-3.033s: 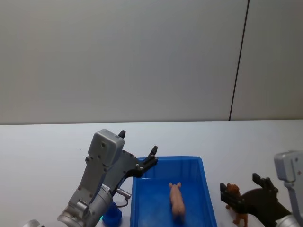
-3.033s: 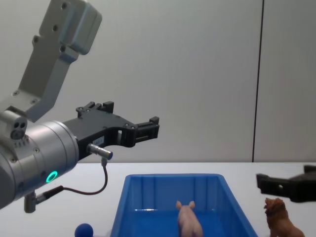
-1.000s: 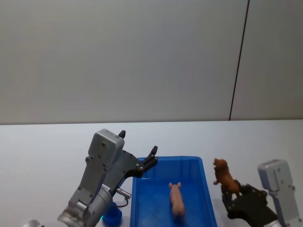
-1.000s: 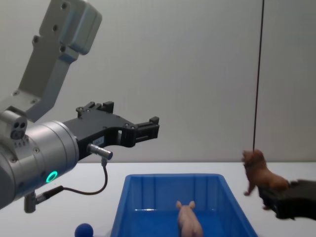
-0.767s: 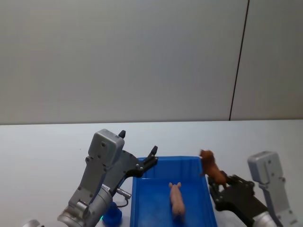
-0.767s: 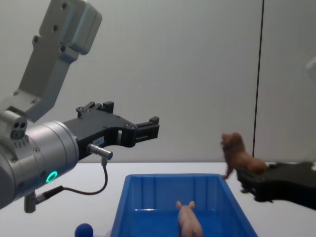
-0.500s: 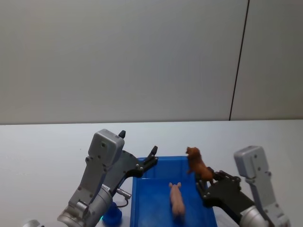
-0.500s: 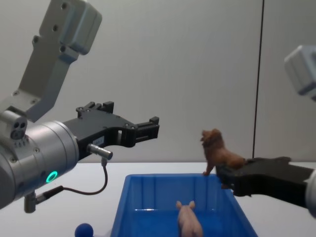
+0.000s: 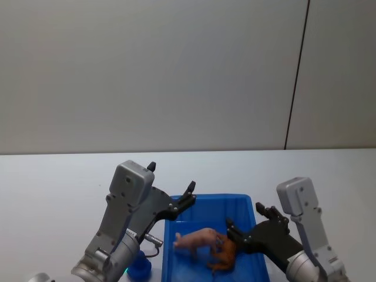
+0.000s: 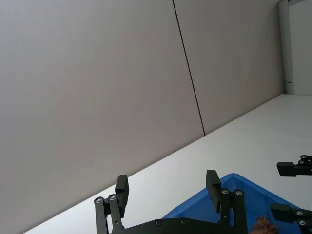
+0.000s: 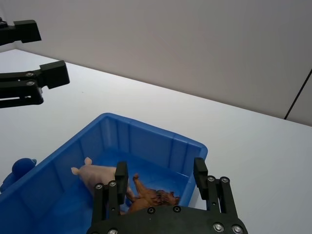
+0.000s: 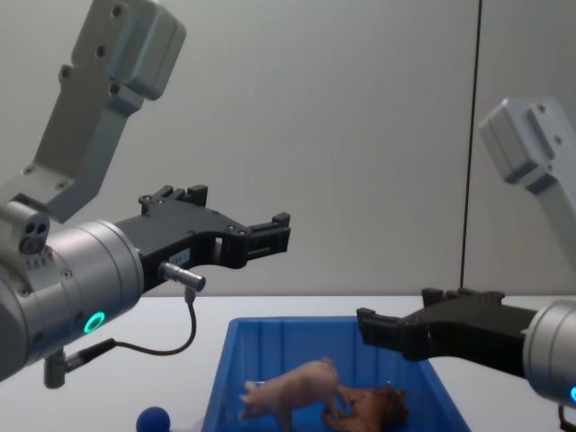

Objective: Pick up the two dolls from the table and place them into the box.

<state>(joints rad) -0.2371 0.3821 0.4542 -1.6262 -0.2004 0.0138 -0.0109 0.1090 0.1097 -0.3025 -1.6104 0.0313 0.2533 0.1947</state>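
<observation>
Lying sideways in blue box (image 9: 217, 199): brown lion (image 9: 224, 257) beside pink pig (image 9: 197, 239).

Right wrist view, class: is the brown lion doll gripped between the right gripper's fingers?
No, the brown lion doll lies loose on the floor of the box beside the pig, under the open right gripper.

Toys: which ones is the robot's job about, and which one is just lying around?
Job:
pig and lion, both in the box
right end effector, open above them

Lying about:
blue toy figure, left of the box
left end effector, open, idle near the box's left side
</observation>
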